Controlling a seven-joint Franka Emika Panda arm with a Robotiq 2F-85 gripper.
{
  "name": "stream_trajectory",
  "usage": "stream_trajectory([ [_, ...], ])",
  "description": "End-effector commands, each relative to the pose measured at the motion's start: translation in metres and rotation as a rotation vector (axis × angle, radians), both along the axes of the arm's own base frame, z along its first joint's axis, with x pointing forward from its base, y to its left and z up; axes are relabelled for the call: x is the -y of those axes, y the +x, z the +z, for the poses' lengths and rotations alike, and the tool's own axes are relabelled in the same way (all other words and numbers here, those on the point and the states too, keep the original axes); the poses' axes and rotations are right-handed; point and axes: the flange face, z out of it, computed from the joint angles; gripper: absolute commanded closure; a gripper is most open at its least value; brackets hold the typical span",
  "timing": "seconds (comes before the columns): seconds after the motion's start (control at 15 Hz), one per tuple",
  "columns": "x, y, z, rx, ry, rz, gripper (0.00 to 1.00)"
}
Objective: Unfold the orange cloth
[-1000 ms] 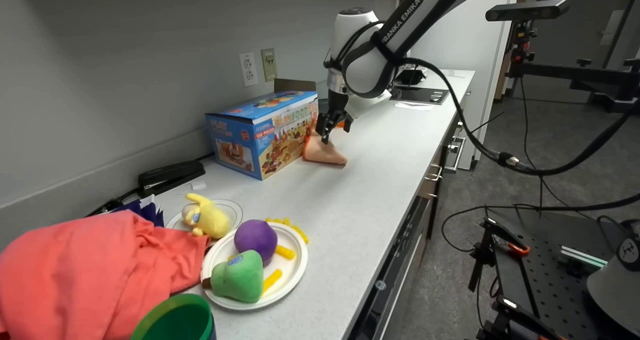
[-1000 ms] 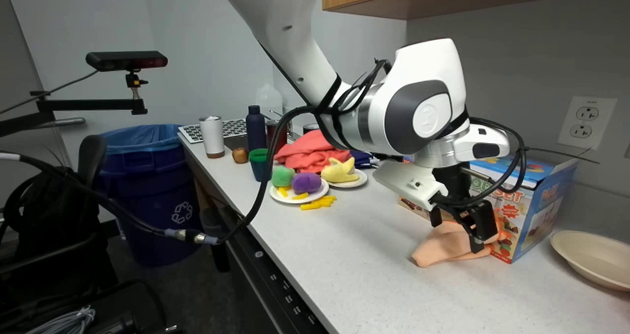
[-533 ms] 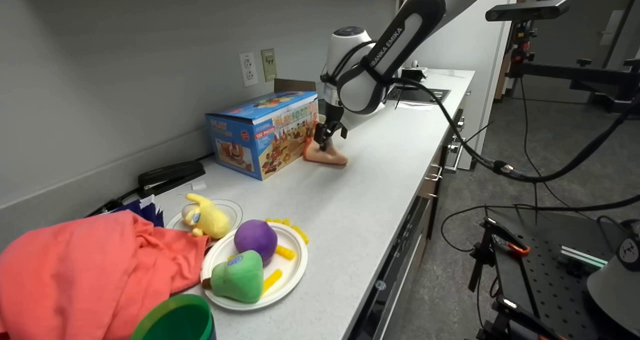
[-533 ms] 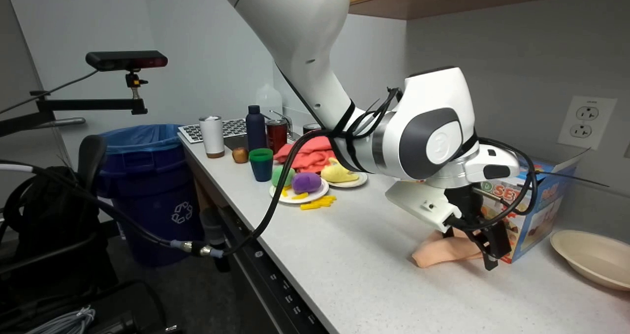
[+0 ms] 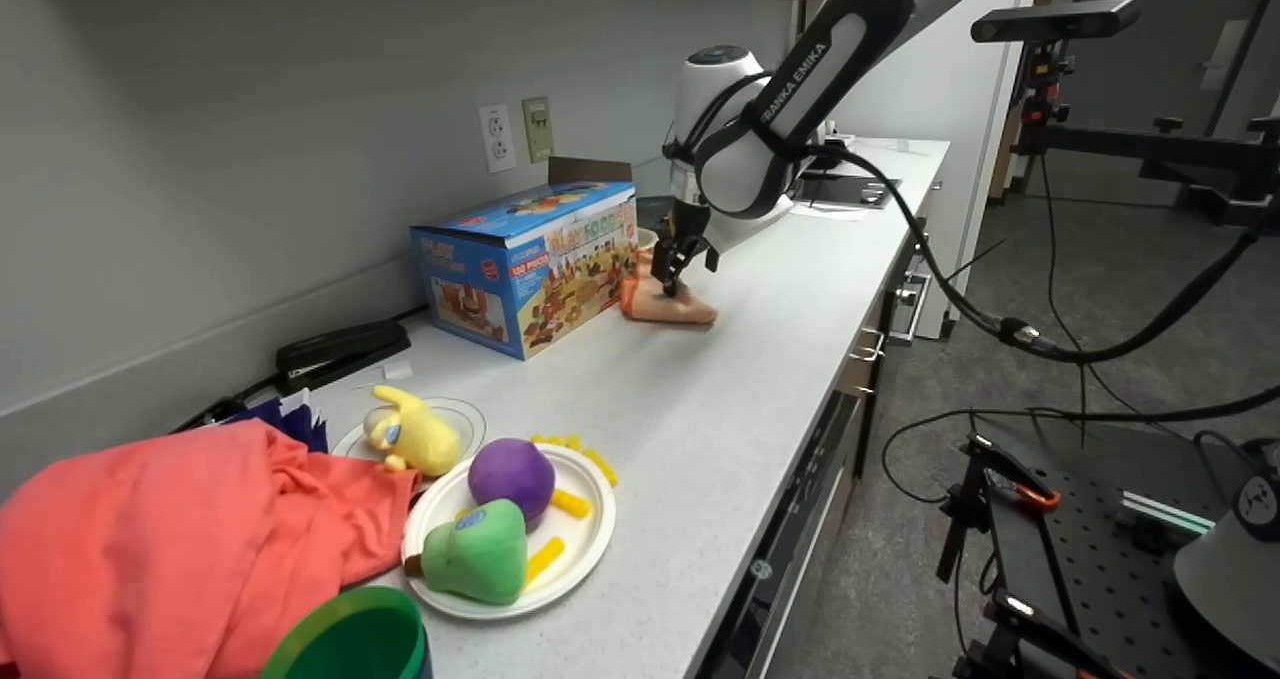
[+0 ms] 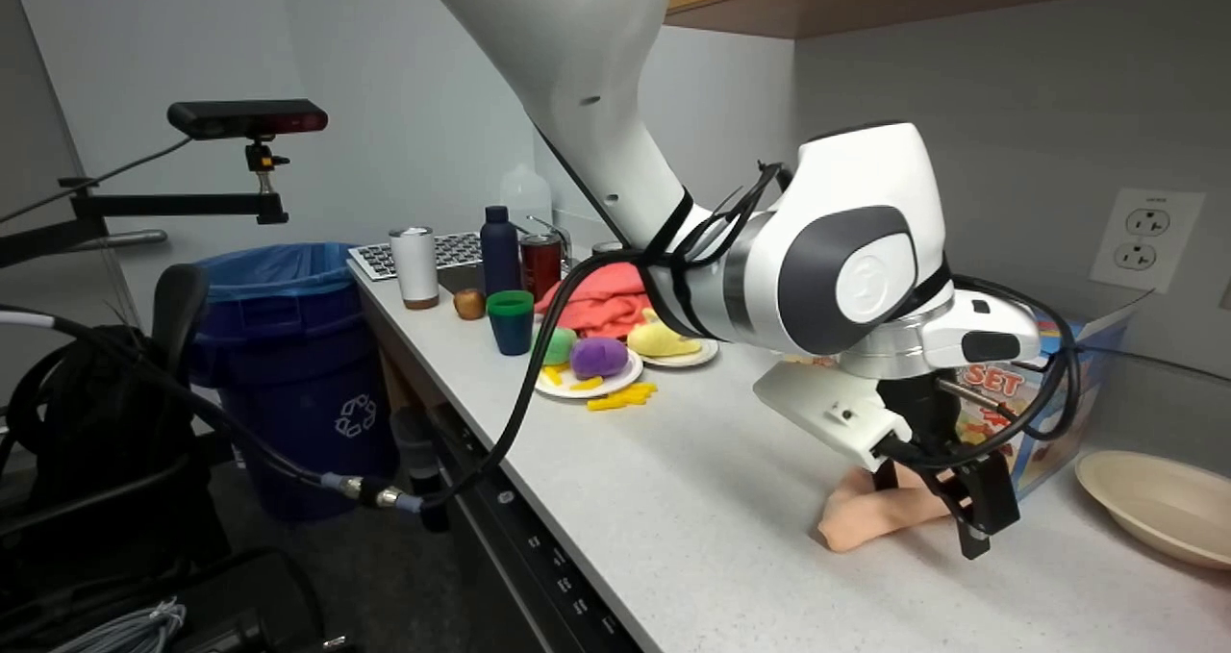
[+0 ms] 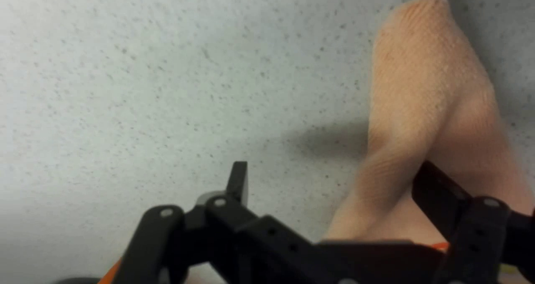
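Two black fingers (image 7: 237, 183) of a robot gripper (image 7: 332, 167) stand spread wide in the wrist view, one on each side of a raised fold in the orange cloth (image 7: 418, 75). One tip is over bare speckled counter (image 7: 146, 87); the other is over the cloth, and whether it touches the fabric cannot be told.

The orange cloth, pale peach, lies rumpled and folded on the counter, just beside a blue box (image 5: 530, 264); whether the two touch is hard to make out. In the wrist view its lower part is blurred and partly covered by the gripper, so the layers cannot be counted. Its brighter orange edging (image 5: 627, 297) shows in an exterior view. Near the wrist view's bottom left, an orange sliver (image 7: 109, 273) and a dark curve (image 7: 77, 280) are too cut off to name.

The robot arm (image 6: 856, 268) runs out of the top of both exterior views. In an exterior view, arm and gripper hide much of the box, leaving the word "SET" legible, and the arm covers part of a coral-red heap (image 6: 615, 302) of fabric. Beside that heap, a white plate (image 5: 597, 534) holds a purple toy (image 5: 512, 479) and a green toy (image 5: 478, 554). A green cup (image 5: 350, 639) is cut off by the bottom edge in an exterior view, and a tan dish (image 6: 1154, 504) by the right edge in an exterior view.
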Motion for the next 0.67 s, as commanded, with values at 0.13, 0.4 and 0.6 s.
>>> stream_trajectory([
  [0.13, 0.010, -0.048, 0.037, -0.107, 0.108, -0.076, 0.00],
  [0.4, -0.006, -0.051, 0.063, -0.061, 0.119, -0.064, 0.00],
  [0.6, -0.017, -0.034, 0.071, -0.003, 0.098, -0.032, 0.00],
])
